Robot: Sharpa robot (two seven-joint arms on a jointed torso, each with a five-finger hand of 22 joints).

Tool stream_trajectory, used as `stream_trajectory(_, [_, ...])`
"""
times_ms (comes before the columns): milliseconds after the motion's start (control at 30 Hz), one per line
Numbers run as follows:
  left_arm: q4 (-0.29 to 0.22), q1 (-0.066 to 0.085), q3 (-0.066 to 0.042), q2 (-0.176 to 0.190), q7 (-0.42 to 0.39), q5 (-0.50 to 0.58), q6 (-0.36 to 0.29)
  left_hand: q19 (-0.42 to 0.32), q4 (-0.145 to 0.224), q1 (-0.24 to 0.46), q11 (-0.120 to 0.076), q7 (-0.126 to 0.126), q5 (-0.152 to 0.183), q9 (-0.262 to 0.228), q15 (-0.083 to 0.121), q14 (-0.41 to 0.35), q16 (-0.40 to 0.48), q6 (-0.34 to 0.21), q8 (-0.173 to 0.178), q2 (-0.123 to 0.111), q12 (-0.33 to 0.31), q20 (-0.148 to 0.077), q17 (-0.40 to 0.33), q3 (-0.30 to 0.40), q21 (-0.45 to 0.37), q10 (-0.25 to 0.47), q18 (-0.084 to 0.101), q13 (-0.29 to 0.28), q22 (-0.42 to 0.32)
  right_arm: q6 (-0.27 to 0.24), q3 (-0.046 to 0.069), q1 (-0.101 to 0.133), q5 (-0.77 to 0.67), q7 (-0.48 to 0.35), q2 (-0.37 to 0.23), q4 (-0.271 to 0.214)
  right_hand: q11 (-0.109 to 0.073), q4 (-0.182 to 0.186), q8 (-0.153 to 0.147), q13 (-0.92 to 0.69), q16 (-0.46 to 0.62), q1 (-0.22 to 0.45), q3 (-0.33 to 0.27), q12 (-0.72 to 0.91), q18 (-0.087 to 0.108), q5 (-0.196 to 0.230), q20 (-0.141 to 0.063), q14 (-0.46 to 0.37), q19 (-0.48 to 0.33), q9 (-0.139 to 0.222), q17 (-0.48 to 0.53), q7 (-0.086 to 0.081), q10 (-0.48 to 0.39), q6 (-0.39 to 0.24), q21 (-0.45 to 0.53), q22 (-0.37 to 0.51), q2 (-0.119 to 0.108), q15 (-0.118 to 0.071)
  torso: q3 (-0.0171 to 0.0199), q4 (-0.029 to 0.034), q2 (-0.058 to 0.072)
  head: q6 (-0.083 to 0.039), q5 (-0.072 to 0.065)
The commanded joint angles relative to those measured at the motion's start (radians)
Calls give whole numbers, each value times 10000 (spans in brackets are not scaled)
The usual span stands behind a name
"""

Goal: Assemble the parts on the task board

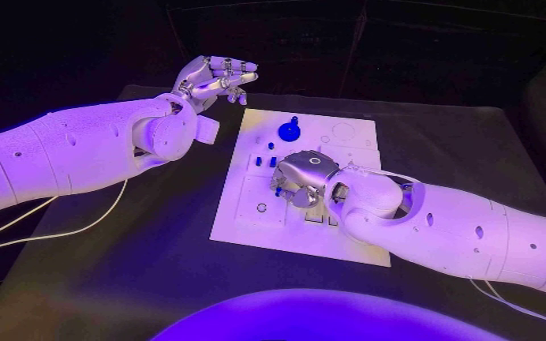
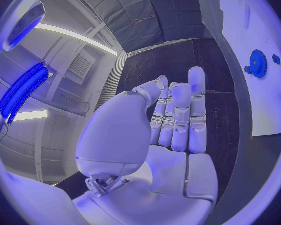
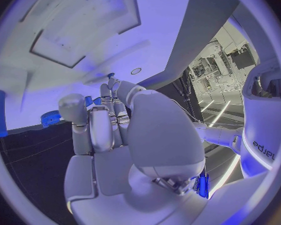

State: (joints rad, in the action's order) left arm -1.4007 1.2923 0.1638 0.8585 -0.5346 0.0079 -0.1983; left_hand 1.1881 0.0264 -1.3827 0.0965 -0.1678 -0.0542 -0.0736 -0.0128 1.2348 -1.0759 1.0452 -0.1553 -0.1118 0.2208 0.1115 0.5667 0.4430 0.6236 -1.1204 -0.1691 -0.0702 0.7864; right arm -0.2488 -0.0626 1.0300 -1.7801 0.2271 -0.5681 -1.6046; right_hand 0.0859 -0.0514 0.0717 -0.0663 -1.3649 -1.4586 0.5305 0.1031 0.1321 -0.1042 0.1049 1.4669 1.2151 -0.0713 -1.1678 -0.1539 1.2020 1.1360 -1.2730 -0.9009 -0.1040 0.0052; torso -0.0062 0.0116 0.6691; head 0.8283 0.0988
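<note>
The white task board [image 1: 347,234] lies in the middle of the black table. A blue gear-like part [image 1: 289,130] stands near its far edge, also seen as the blue gear [image 2: 259,63] on the board [image 2: 265,110]. Small blue pegs [image 1: 271,159] stand in the board just beyond my right hand [image 1: 305,177]. That hand reaches down onto the board's middle with its fingers bent. A small blue part [image 3: 90,101] sits pinched between its thumb and fingers [image 3: 109,115]. My left hand [image 1: 216,79] hangs raised beyond the board's far left corner, with fingers [image 2: 178,120] stretched out and nothing in them.
The black table [image 1: 136,262] spreads bare on both sides of the board. A white cable [image 1: 69,226] trails under my left arm at the table's left. The board's near part [image 1: 262,211] has recesses and a round hole.
</note>
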Motion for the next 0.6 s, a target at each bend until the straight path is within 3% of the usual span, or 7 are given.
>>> stream_trajectory(33, [-7,13,-8,-1,-39,22,107,-19,66,-94,44,-59,-34,11,-13,-52,47,-8,2,24,-51,15,-2,5,-36,27,-142,6,-11,339,-25,-12,-151,77,36,9,3,-48,-57,1,-24,81,-5,28,-44,-3,-5,323,-57,-9,18,-39,29,23,43,11,3,-43,-2,-4,-2,4,4])
stream_trajectory(433, [15,13,-7,-6,-27,22,117,-19,66,-94,44,-59,-34,11,-13,-52,47,-8,2,24,-51,15,-2,5,-36,27,-142,6,-11,339,-25,-12,60,24,37,8,38,-48,-93,18,-18,217,-42,-61,-38,36,20,314,-97,15,44,-67,-102,-83,61,47,-33,-13,0,-3,-1,15,15])
stream_trajectory(533, [19,13,-7,-14,-23,22,121,-19,66,-94,44,-59,-34,11,-13,-52,47,-8,2,24,-51,15,-2,5,-36,27,-142,6,-11,267,-25,-12,114,-2,26,11,99,-49,-117,38,-9,308,-45,-180,-34,47,55,305,-133,48,74,-123,-302,-269,83,88,-78,37,2,-6,-2,20,12])
stream_trajectory(600, [23,13,-7,-17,-14,22,125,-19,66,-94,44,-59,-34,11,-13,-52,47,-8,2,24,-51,15,-2,5,-36,27,-142,6,-11,179,-25,-11,171,-20,16,19,219,-38,-128,50,27,439,-46,-364,-12,44,130,278,-236,102,145,-287,-681,-803,169,248,-190,156,1,-3,-2,20,10])
